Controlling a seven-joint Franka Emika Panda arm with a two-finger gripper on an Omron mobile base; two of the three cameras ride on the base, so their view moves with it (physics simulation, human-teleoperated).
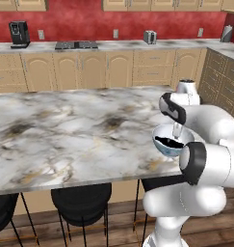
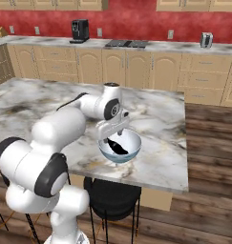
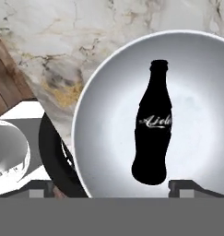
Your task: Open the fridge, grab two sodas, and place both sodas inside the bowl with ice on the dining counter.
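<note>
Pincer [image 3: 111, 186] jaws apart above one bowl [image 3: 109, 92] holding one dark soda bottle [image 3: 152, 129] on the marble counter [image 1: 65, 130].

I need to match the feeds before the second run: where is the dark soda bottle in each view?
Left base view: dark soda bottle lying in the bowl, right of centre, behind the arm.
Right base view: just below centre, in the bowl.
Hand view: centre-right, lying flat.
Shared landmark: the bowl's pale rim.
</note>
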